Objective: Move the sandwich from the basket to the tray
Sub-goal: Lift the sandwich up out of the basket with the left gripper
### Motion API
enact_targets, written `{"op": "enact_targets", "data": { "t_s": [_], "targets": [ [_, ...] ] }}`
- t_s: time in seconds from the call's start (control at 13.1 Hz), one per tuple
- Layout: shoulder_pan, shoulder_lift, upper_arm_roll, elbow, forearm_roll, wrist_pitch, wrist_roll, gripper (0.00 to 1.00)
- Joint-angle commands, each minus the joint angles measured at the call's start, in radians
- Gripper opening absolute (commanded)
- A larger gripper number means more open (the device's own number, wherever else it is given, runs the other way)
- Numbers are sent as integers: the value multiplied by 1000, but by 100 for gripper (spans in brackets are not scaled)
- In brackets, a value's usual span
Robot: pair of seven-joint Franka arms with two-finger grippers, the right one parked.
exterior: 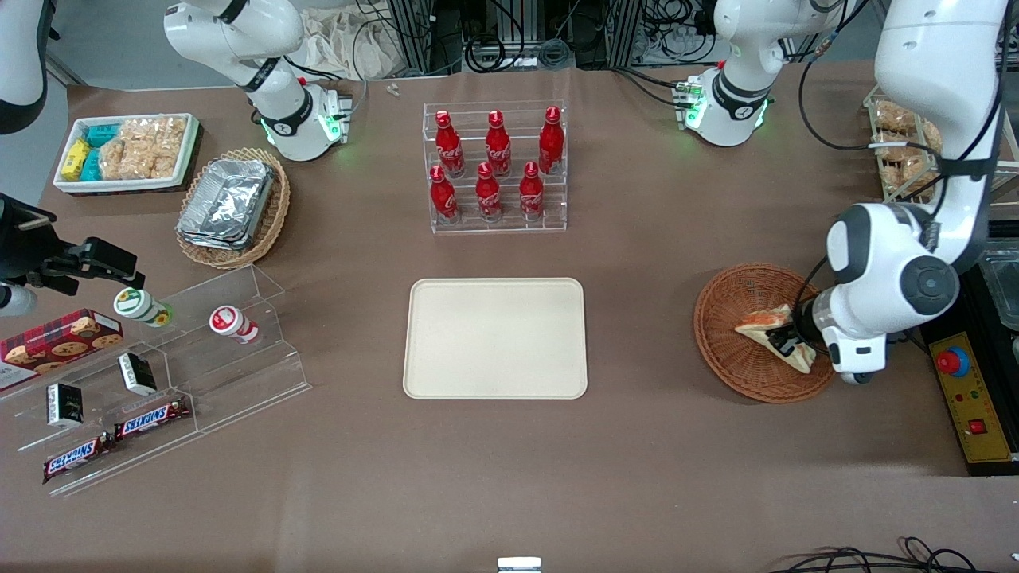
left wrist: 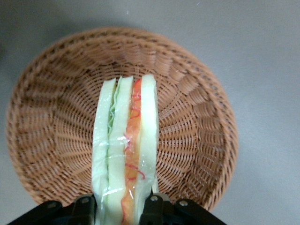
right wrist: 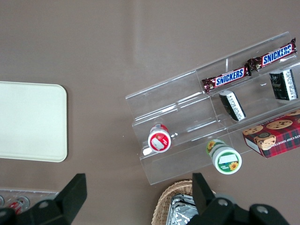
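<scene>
The sandwich [left wrist: 125, 150] stands on edge, pinched by the tool [left wrist: 123, 206] above the basket [left wrist: 197, 117], ready to travel toward nine o'clock to the tray [exterior: 495, 337].

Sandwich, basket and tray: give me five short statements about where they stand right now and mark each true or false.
1. The gripper is shut on the sandwich. True.
2. The sandwich lies on the tray. False: it is over the basket, held by the gripper.
3. The tray is bare. True.
4. The basket holds a second sandwich. False: the left wrist view shows only the one in the gripper.
5. The cola bottles stand nearer the front camera than the tray. False: they stand farther from it, in a clear rack.
</scene>
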Motion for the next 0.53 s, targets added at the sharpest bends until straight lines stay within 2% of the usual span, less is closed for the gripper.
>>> {"op": "enact_targets", "data": {
  "t_s": [0.0, 0.3, 0.46],
  "targets": [
    [-3, -45, 4, 120, 6, -172, 137, 0],
    [-7, -40, -64, 388, 20, -453, 240, 0],
    [-44, -31, -134, 489, 86, -521, 267, 0]
  ]
}}
